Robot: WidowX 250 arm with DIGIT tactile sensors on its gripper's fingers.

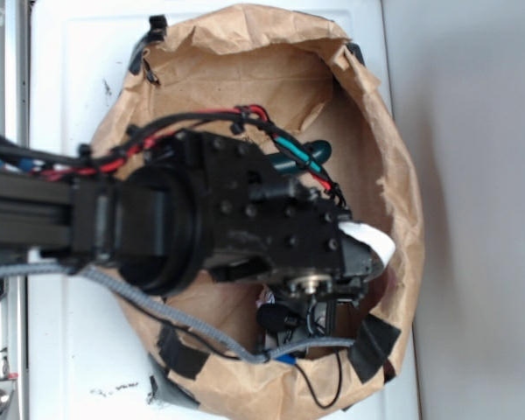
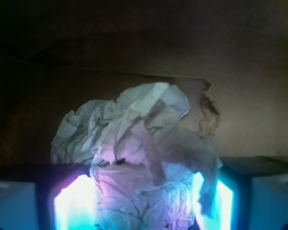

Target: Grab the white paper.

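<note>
Clearly wedged between the jaws: white paper [image 2: 139,158], a crumpled wad with no plain long axis, bulging up above the glowing fingers [image 2: 72,206]. Pinched from both sides by the gripper [image 2: 144,211]. Peeking out as a white corner [image 1: 367,238] past the black gripper [image 1: 354,262], inside the brown paper lining [image 1: 245,79]. Near the lining's wall; little room around. Beside the arm, a dark green object [image 1: 311,153].

The arm [image 1: 157,219] reached in from frame left, over the paper lining [image 1: 289,79]. The white paper [image 2: 139,158] sat between the gripper [image 2: 144,206] fingers [image 2: 72,206], low and centre in the wrist view, the lining's wall behind it.
</note>
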